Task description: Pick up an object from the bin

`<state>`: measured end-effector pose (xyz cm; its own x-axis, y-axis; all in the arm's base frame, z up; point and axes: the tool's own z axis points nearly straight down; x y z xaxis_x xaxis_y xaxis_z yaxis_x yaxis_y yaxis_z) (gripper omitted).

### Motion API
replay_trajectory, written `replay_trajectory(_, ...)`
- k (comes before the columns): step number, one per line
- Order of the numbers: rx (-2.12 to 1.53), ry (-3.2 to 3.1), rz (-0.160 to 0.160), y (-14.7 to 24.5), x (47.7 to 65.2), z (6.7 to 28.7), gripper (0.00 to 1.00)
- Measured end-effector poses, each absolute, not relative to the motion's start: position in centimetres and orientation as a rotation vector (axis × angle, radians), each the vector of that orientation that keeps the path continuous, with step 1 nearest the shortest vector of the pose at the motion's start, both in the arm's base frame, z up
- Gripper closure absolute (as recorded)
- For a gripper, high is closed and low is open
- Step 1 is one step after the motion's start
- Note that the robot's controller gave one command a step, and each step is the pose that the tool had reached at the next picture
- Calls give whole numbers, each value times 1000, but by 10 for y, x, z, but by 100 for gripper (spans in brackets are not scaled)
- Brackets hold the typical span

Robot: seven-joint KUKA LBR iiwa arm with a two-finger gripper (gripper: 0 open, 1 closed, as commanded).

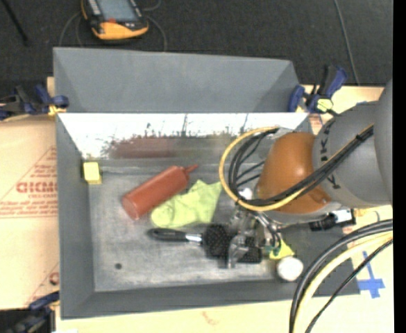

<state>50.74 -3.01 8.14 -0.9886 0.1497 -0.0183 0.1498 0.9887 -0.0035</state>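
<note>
The tool (250, 247) is hanging low at the right end of the grey bin (75, 248), right against the bristled head of a black hairbrush (209, 240) lying along the near side of the floor. Whether it is open or closed cannot be told. The likely trouble is a grip on the springy bristles slipping, with the long handle swinging and dragging the yellow-green cloth (185, 207) just beside it. The bin is also holding a red squeeze bottle (157, 189) touching the cloth, a small yellow block (91, 172) by the left wall, and a white ball (289, 268) in the near right corner, close enough to be knocked.
</note>
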Motion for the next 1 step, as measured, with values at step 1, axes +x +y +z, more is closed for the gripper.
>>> replay_trajectory(1,237,3131,-1,-37,506,200,100)
